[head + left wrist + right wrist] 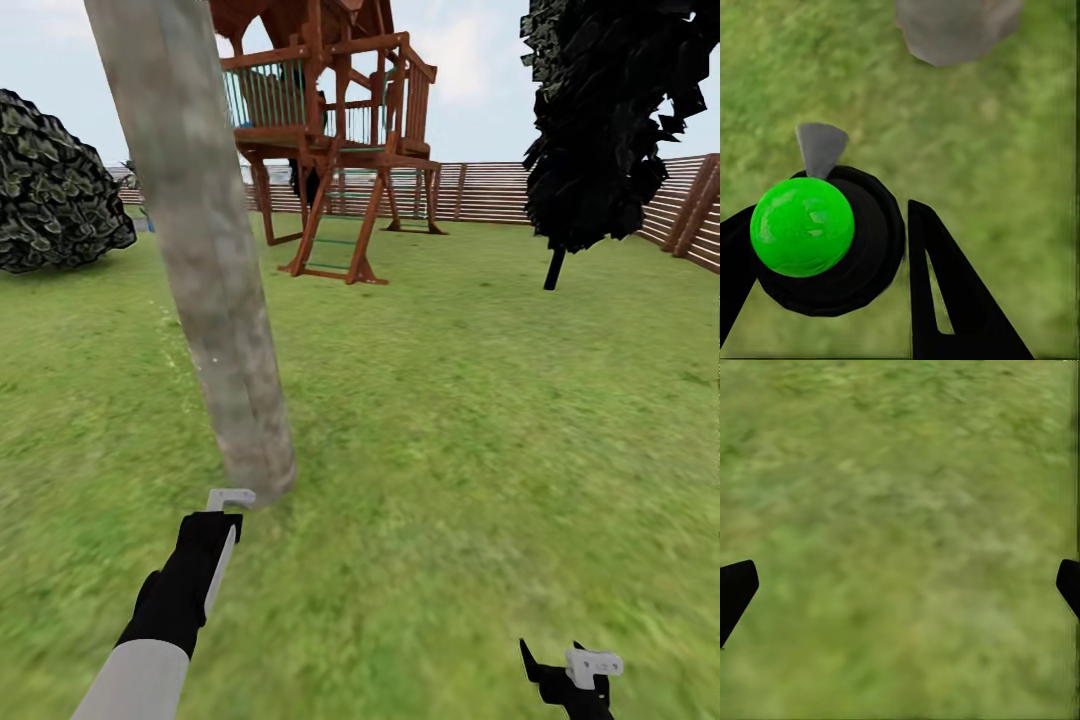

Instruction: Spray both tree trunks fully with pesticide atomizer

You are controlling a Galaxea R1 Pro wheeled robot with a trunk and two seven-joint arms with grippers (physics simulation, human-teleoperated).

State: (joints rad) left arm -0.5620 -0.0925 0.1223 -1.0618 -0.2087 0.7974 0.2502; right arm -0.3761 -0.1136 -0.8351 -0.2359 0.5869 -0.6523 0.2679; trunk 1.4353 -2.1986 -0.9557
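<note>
Left gripper (832, 255) is holding the pesticide atomizer with glossy green round body and black collar (804, 225) just beside the thick grey-brown tree trunk (205, 250).

The black fingers (952, 292) are closing on the atomizer, whose grey nozzle (821, 146) is pointing toward the trunk foot on the green lawn (480, 420). The right gripper (900, 585) is hanging wide open and empty over grass, well apart from the trunk. Beyond the trunk are standing a brown wooden play tower (335, 130) and a second dark-leaved tree (610, 120).

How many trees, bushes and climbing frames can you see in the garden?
Trees: 2, the near trunk and the dark tree
Bushes: 1, the round bush
Climbing frames: 1, the wooden play tower
Total: 4
</note>
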